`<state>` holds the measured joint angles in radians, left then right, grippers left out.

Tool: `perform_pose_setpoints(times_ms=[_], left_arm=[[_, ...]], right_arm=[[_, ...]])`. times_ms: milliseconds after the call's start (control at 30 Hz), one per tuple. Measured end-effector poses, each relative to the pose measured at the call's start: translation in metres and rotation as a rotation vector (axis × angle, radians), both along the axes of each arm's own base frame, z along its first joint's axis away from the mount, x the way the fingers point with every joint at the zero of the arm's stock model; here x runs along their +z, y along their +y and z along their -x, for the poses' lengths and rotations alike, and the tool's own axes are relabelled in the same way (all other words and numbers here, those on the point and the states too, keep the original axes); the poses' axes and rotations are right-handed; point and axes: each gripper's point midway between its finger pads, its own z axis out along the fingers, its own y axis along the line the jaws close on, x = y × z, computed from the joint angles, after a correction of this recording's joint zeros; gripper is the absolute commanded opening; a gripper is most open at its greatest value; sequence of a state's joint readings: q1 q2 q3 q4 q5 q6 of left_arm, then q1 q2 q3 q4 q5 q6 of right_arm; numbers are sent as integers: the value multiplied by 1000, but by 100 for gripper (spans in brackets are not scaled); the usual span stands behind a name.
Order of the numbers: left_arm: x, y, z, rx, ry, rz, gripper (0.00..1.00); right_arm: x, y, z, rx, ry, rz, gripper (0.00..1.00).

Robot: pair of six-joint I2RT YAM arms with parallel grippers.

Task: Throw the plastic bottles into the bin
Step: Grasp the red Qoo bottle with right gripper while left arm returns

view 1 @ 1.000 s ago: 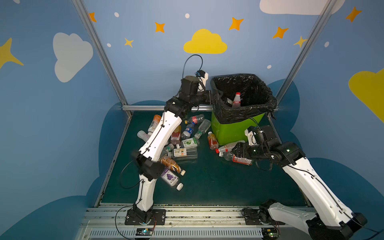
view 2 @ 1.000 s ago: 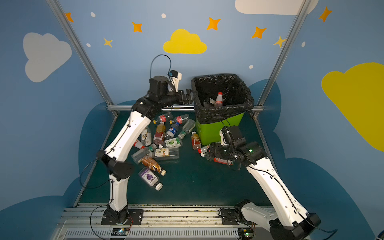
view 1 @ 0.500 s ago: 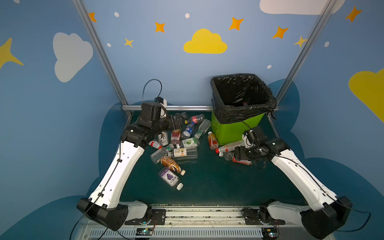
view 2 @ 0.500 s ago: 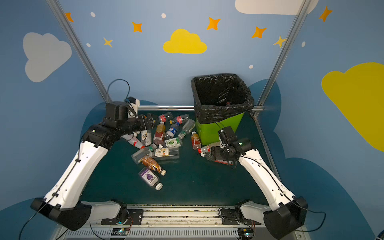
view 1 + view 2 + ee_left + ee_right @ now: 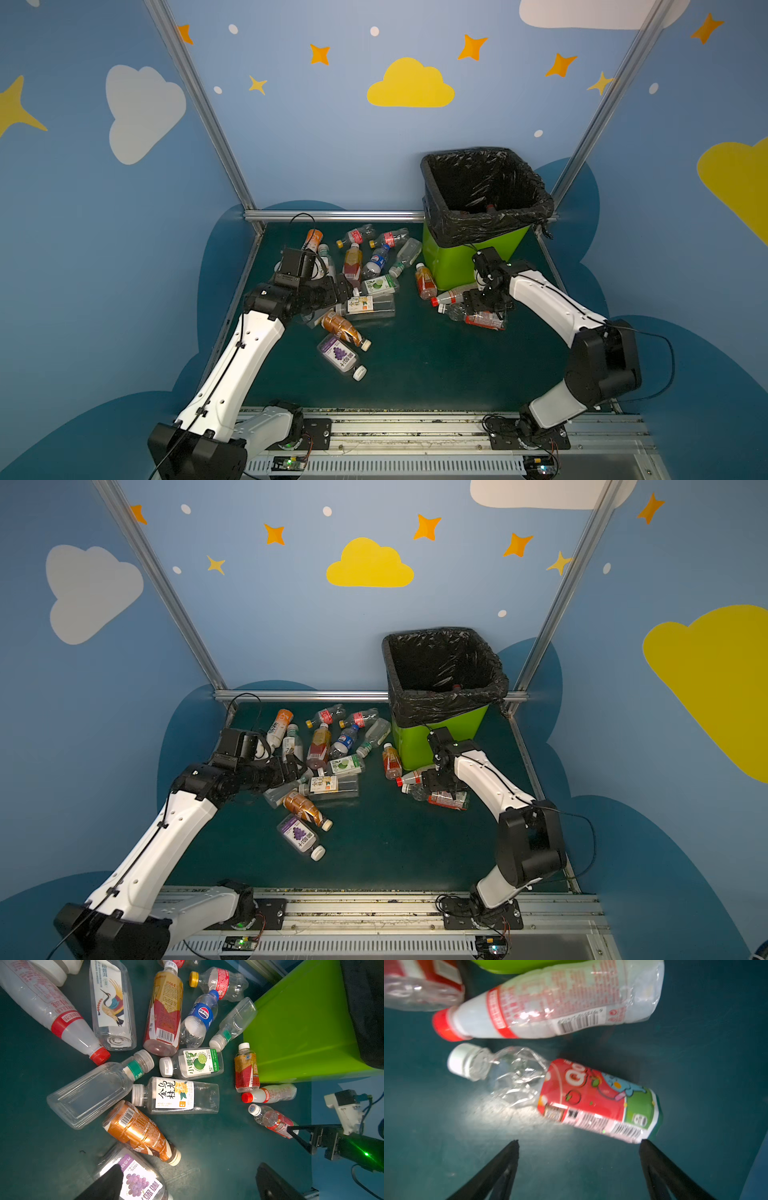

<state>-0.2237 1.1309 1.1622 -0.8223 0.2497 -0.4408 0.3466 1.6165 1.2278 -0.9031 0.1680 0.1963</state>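
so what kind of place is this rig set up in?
Looks like a staged robot test booth, not a real room: cloud-and-star walls on a metal frame, two arms bolted to a rail, and bottles strewn on a mat beside a lined bin.

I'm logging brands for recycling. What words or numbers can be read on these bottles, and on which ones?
"小青柠": bottle with the lime picture
"金桂乌龙": clear bottle with yellow flowers
"柑普洱": bottle with the crane picture
"100%": grape bottle
"Qo", rest unclear: crushed red-label bottle
Pepsi logo: blue-label bottle
Barcode digits and fine print: too small or blurred.
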Motion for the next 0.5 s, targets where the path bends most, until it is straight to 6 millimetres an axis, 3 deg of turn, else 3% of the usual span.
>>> perform_pose_setpoints(times_ms=[233,500], left_arm=[[8,12,2,21,-25,8,100],[6,21,5,34,-23,20,100]], right_arm=[[-14,-6,-10,-21,21,-37,92],[-22,22,-1,-4,82,-218,91]])
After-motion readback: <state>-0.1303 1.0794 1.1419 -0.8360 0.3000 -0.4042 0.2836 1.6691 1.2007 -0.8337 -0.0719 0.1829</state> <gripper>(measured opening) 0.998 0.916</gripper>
